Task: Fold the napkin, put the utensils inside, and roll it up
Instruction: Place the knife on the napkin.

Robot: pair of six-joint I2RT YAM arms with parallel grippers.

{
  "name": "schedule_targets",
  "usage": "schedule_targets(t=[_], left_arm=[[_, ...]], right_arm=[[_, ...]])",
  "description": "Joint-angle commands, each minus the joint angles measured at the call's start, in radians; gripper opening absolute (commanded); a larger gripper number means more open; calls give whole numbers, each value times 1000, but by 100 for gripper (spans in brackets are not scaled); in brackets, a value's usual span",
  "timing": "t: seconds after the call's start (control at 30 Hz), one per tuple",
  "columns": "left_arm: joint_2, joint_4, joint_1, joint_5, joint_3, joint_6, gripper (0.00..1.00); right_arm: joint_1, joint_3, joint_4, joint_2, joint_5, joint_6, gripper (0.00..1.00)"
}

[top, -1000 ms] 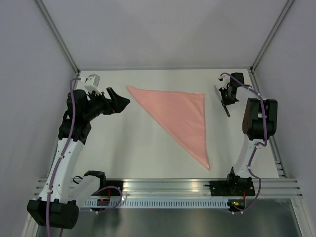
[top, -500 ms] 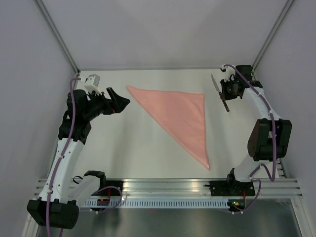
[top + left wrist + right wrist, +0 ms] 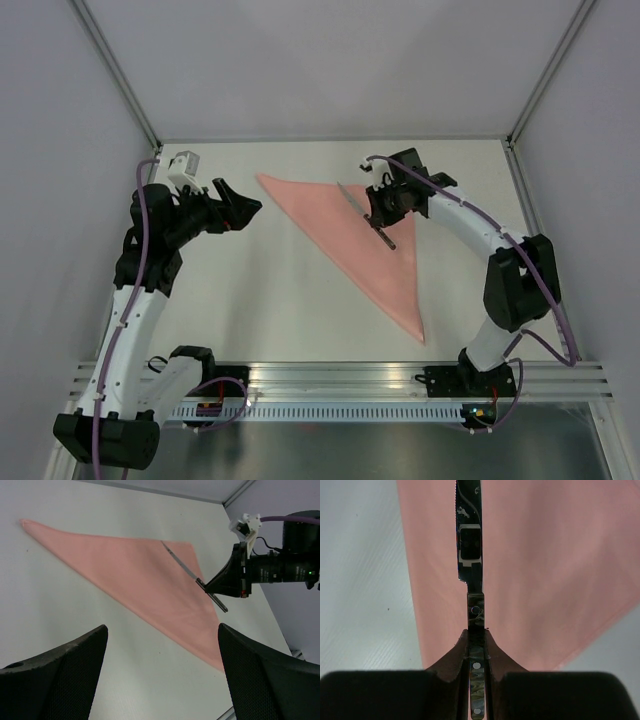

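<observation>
Knife, slim dark-grey steel (image 3: 470, 555), clamped by handle in black right gripper (image 3: 476, 637), above flat folded salmon-pink cloth napkin triangle (image 3: 350, 240), blade pointing far-left, away from claw. Black left gripper (image 3: 238, 200) gaping, empty, near napkin's left corner.

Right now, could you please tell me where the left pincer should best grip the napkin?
On the napkin, probably the far-left corner, approached from the left, low over the table: it lies flat as a triangle, that tip faces the open left pincer, and the right pincer holds a knife.
</observation>
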Motion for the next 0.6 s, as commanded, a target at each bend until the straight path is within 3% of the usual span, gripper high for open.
schedule_targets(t=[0.0, 0.23, 0.57], left_arm=[[-25, -28, -3, -3, 40, -12, 93], [-41, -54, -3, -41, 32, -3, 93], [-45, -70, -3, -60, 26, 5, 93]], right_arm=[[47, 66, 24, 98, 11, 92, 0], [178, 60, 130, 157, 75, 125, 0], [261, 60, 199, 278, 98, 145, 0]])
